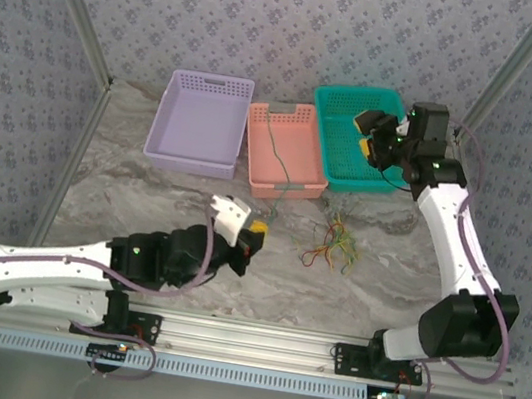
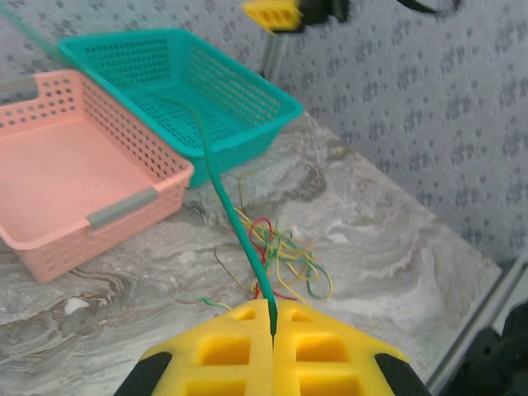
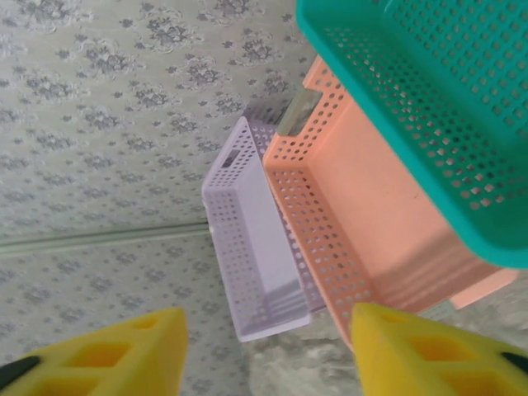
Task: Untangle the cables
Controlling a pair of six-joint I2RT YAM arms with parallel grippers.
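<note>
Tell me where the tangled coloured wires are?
In the top view the tangle lies on the table, slightly right of centre, just in front of the pink basket and teal basket, right of the left gripper.

lilac basket [image 1: 201, 118]: left end of the row at the back | pink basket [image 1: 308, 156]: middle, just beside the lilac one | teal basket [image 1: 338, 130]: right end, tight against the pink | grey marbled tabletop [image 1: 143, 210]: under all three | floral wallpaper [image 1: 274, 19]: back and both sides | metal rail [image 1: 254, 339]: along the near edge
</note>
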